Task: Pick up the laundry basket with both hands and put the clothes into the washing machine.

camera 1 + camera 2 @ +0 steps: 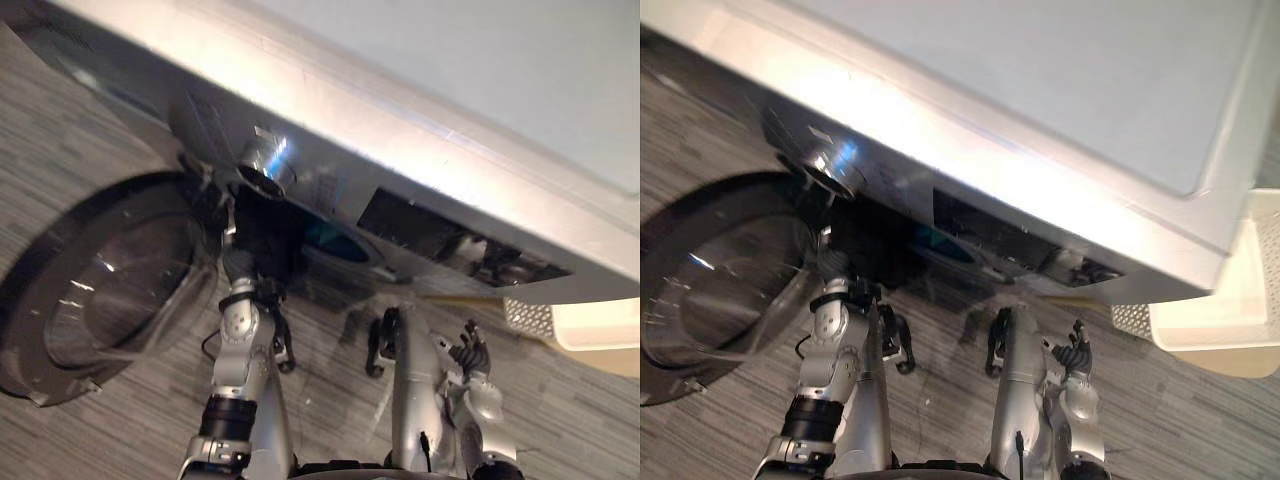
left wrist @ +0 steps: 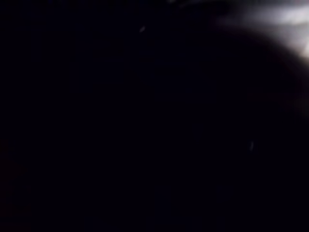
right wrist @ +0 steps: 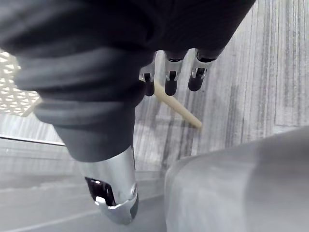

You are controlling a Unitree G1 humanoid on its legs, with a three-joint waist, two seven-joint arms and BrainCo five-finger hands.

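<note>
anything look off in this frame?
Nothing spilled or damaged. The washing machine door stands open on the robot's left, and the left arm reaches into the dark drum opening. One oddity: the laundry basket sits on the floor right of the machine, unheld; the right hand hangs open, empty.

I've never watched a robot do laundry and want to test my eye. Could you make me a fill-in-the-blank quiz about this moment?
1. The round door of the washing machine stands ___.
2. The robot's ___ arm reaches into the machine's dark opening.
3. The cream laundry basket sits on the ___ beside the machine.
4. The right robot hand, low beside the machine, holds ___.

Missing words: open; left; floor; nothing.
</note>
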